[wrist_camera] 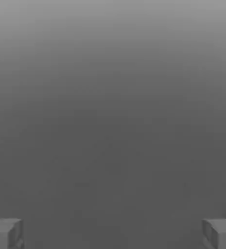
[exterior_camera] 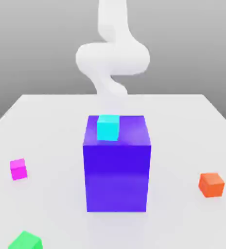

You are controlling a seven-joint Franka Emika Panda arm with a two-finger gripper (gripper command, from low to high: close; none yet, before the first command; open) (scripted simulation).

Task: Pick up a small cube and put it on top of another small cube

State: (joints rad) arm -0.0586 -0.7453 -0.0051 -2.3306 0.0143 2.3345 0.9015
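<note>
A green cube (exterior_camera: 25,240) is sitting nearest on the table (exterior_camera: 182,126). Further back, the pink cube (exterior_camera: 18,169) is lying toward the exterior view's left, an orange cube (exterior_camera: 211,185) toward its right. Between them a big blue block (exterior_camera: 117,170) is carrying a cyan cube (exterior_camera: 108,127). Behind, the white arm (exterior_camera: 112,58) is rising. The tool (wrist_camera: 113,233) is gaping wide, holding nothing.
</note>
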